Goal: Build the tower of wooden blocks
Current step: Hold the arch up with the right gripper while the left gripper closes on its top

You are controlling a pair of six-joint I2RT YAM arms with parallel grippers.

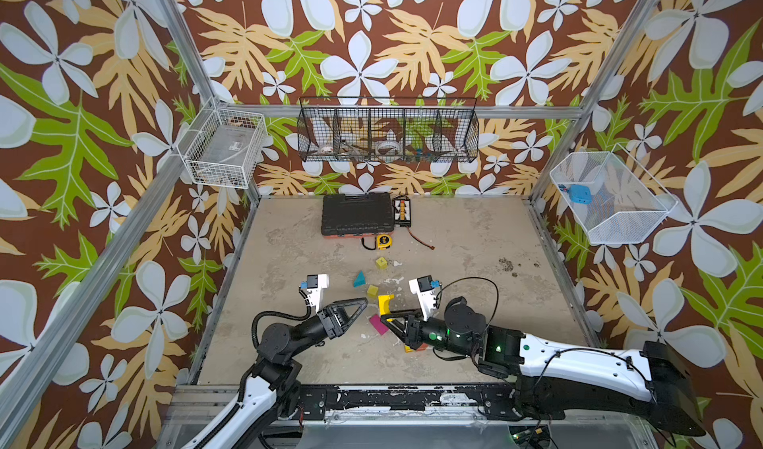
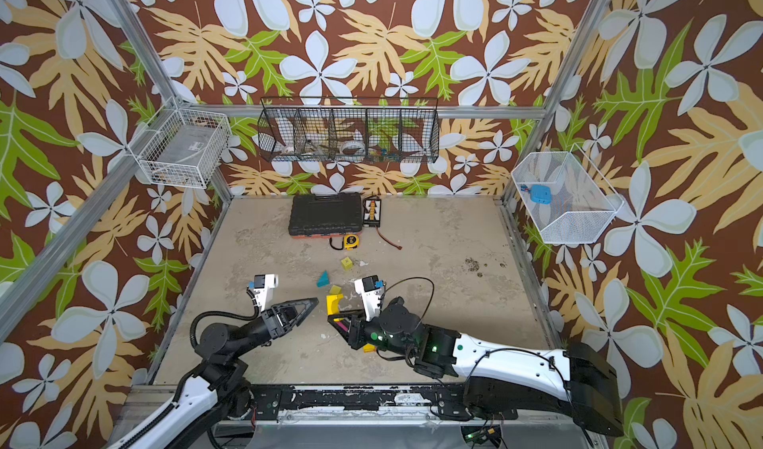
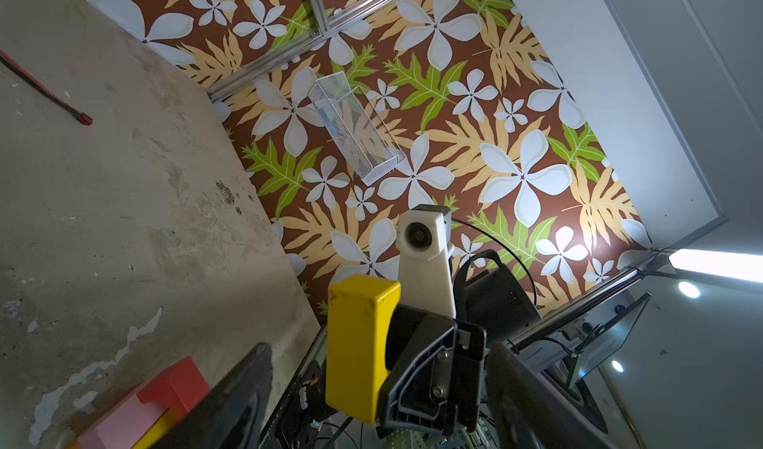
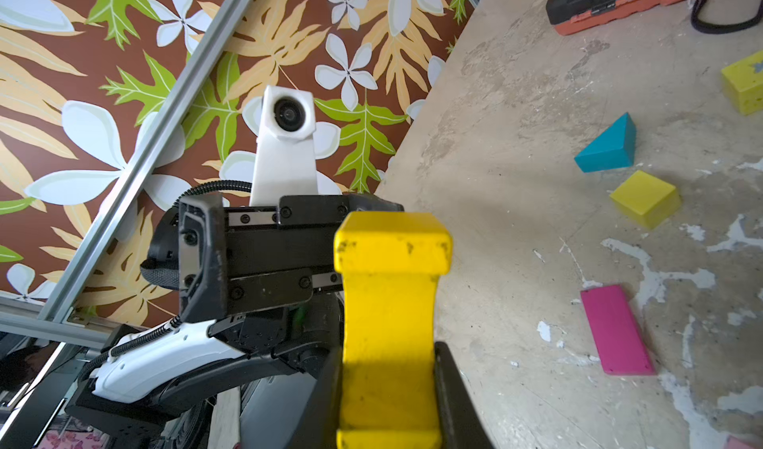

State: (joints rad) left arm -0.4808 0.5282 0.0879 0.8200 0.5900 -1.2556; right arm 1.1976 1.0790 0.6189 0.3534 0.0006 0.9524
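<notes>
Yellow arch block (image 4: 388, 302) pinched in the right gripper (image 4: 388, 358), close to the left gripper (image 1: 362, 302), whose fingers stand spread; teal wedge (image 4: 609, 147) and magenta brick (image 4: 617, 331) lie on the bench (image 4: 516, 137) nearby.

HIDDEN / CUT OFF

Right arm (image 1: 536, 356) hides whatever lies under it in both top views; only a yellow-red sliver (image 1: 414, 348) shows. Left wrist view: red, pink, yellow stack (image 3: 144, 405) cut by frame edge, partly behind blurred left finger (image 3: 235, 401). Right wrist view: yellow arch (image 4: 388, 323), yellow cube (image 4: 745, 85) cut by edge. Black basket (image 1: 468, 137) contents too small to tell.
</notes>
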